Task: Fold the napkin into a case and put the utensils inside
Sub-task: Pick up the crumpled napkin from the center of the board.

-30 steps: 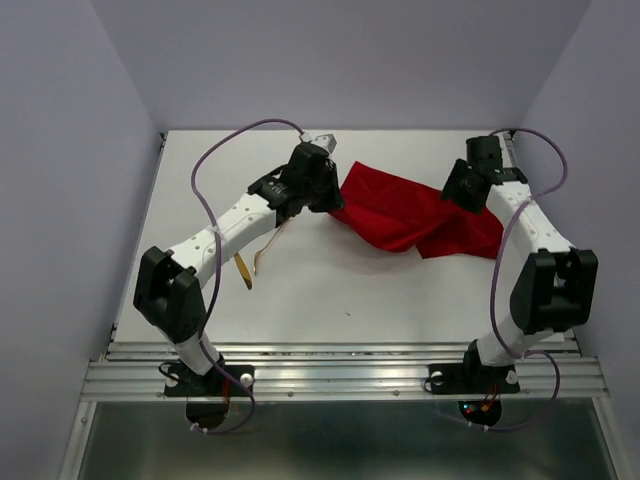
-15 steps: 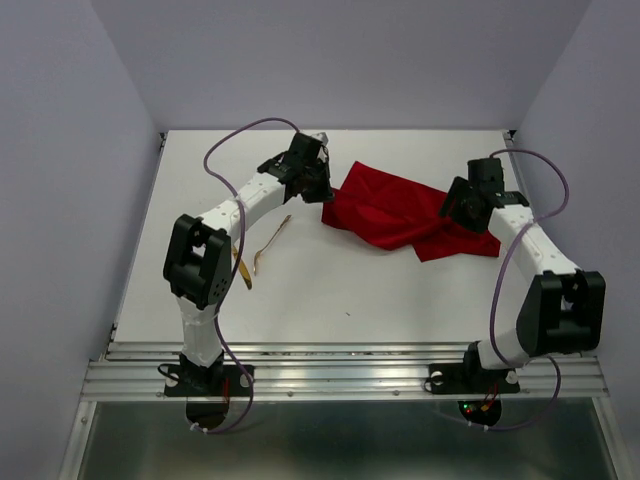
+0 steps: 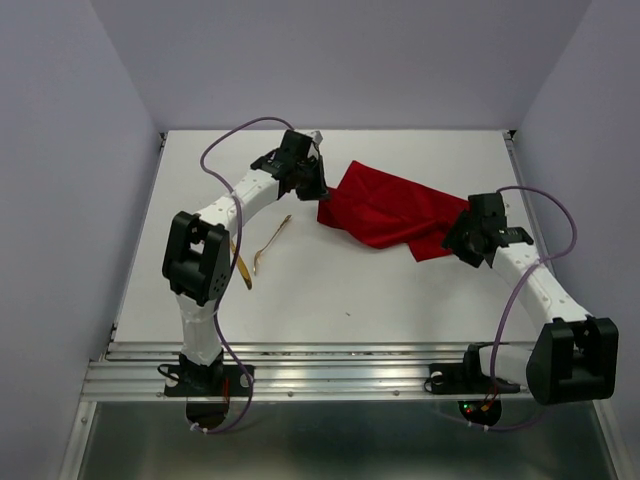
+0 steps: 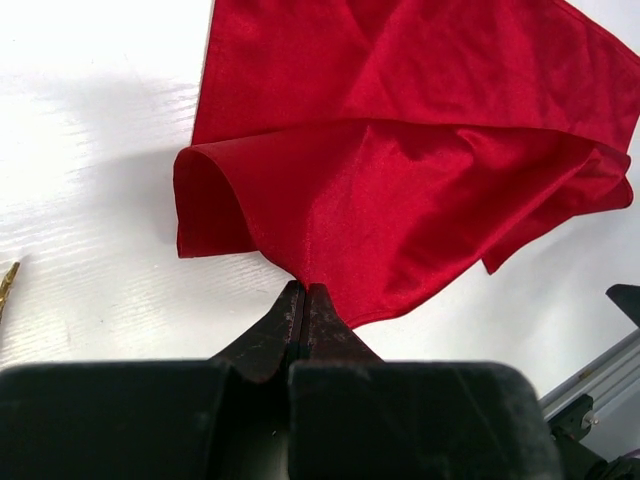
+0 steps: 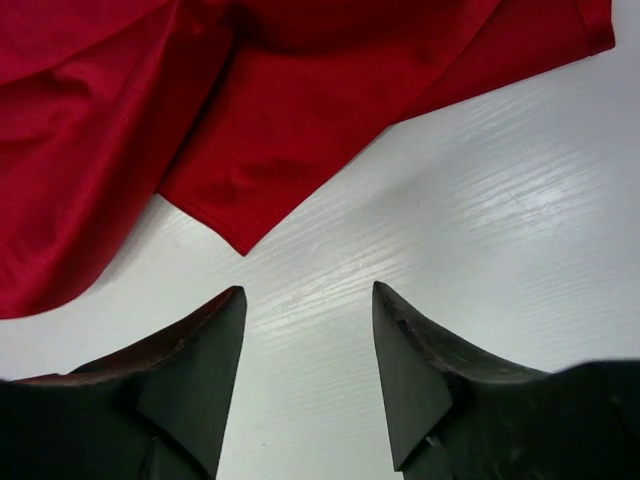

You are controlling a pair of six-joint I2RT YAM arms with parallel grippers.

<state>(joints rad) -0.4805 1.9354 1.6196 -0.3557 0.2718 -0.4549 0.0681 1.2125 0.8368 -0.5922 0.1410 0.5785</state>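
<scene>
Left fingers (image 4: 282, 328) pinch satiny red napkin (image 4: 400, 180), rumpled folds

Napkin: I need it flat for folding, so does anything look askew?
Yes. The napkin lies crumpled and doubled over itself rather than flat, with one edge pinched in the shut left end effector.
</scene>
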